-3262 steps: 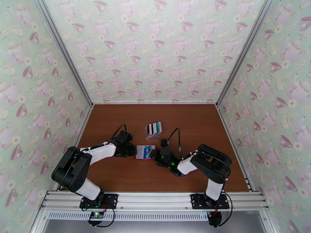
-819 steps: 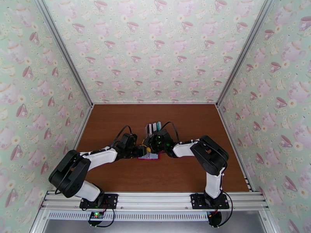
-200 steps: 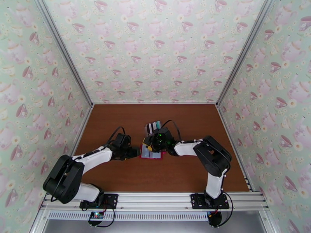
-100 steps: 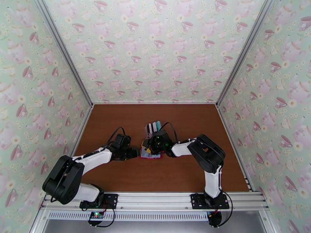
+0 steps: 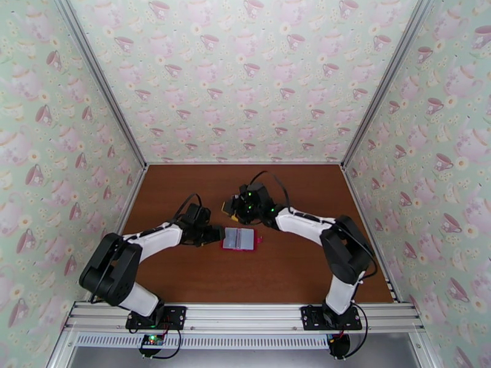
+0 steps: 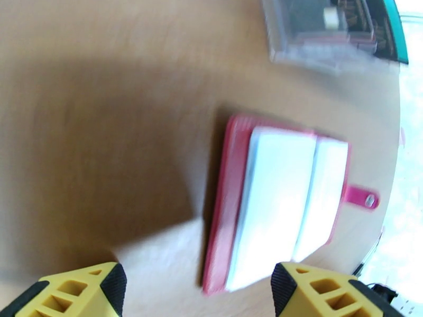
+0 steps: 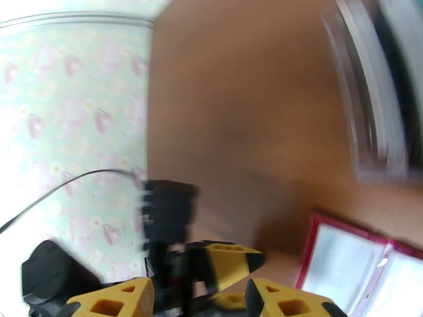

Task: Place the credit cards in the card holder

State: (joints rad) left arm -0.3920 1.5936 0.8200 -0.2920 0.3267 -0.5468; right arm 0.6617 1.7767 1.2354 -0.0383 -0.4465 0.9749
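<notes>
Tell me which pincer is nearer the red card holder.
Left. The left pincer sits just left of the card holder, open and pointing at it. The right pincer is farther back, beyond its far edge, by the clear rack.

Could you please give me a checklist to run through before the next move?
1. Red fold-over leather-like wallet lies open, pale pockets up: ok.
2. Left gripper open, empty, beside the wallet: ok.
3. Right gripper open, nothing between its fingers: ok.
4. Teal plastic card stands in the clear plastic rack: ok.
5. Right gripper lined up on a card: cannot tell, its view is blurred.
</notes>
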